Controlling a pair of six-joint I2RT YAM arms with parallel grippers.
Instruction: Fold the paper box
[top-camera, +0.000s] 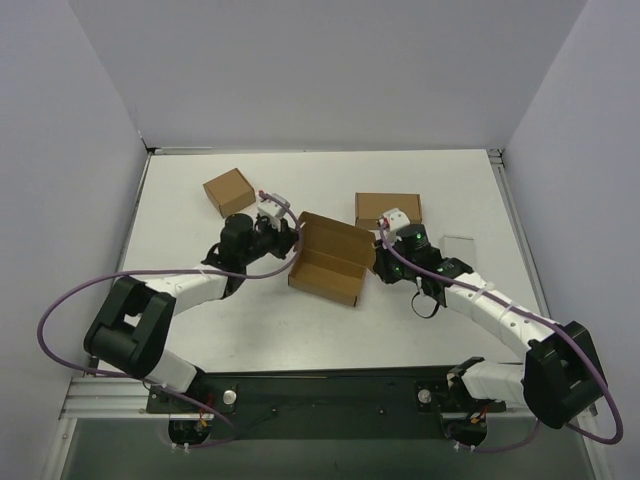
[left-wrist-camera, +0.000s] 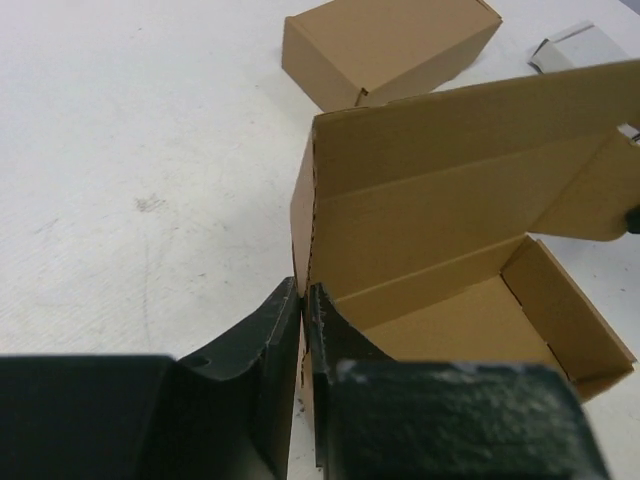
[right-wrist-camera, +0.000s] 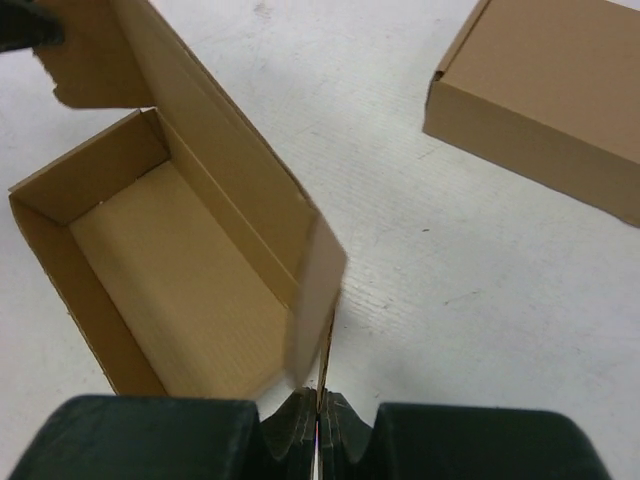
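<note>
While the paper box (top-camera: 328, 262) sat open at the centre of the table (top-camera: 250, 325) with its lid raised toward 12 o'clock, the left gripper (left-wrist-camera: 303, 292) pinched its 9 o'clock edge and the right gripper (right-wrist-camera: 320, 402) clamped its 3 o'clock flap.

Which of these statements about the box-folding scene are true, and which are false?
1. The paper box sits open with its lid raised. True.
2. The right gripper pinches a side flap of the box. True.
3. The left gripper hangs wide open, clear of the box. False: its fingers are closed on the box's corner edge.
4. Something lies inside the paper box. False: its inside shows only bare cardboard.
5. A smaller brown carton lies apart from the paper box. True.
</note>
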